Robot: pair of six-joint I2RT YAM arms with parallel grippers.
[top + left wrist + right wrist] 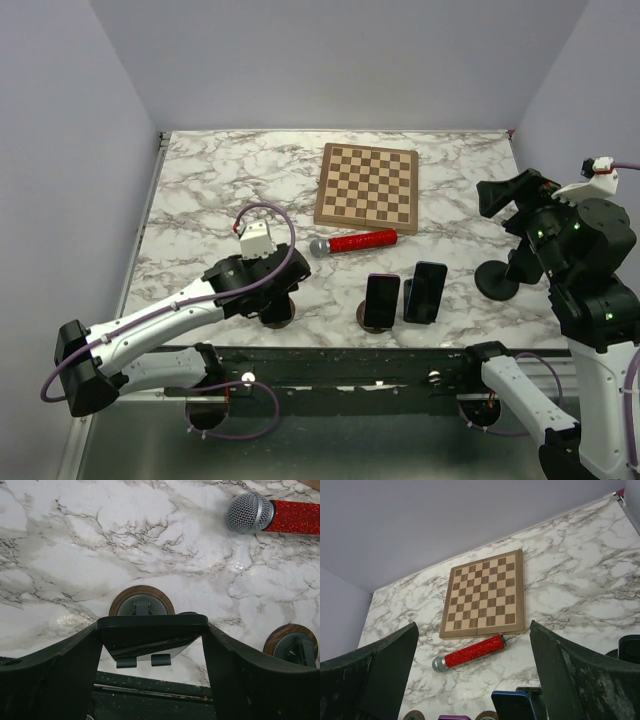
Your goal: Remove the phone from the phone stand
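The phone (152, 636) is a flat black slab caught between my left fingers (70, 670). Its top edge faces my wrist and its lower end seems to rest on the two little hooks of the phone stand (142, 604), whose round wood-rimmed base sits just beyond my fingertips. I judge it rigid and fairly light, but slick on its faces and no friend of a drop onto marble. That makes the narrow side edges the place to hold, up high where the cradle doesn't crowd me, and that's where I am. My left gripper (152, 629) looks closed on it, a finger against each side edge with no gap that I can see, though I can't tell how hard it bites. The left arm lies low and sharply bent, elbow out to the left of its base, wrist tipped down so I look over the phone at the table (60, 555). To get it out, I reckon I should lift along the lean of the cradle to clear those hooks. A straight tug toward me could bring the stand along too. Ahead and to the right of my hand lies the red microphone (260, 514). Nearer on the right is a second stand (292, 642), and further that way a second phone (381, 300) and a third phone (425, 292) stand propped side by side. My right gripper (473, 629) is raised well off to that side with its jaws wide apart and holding nothing, looking down past the chessboard (485, 592).
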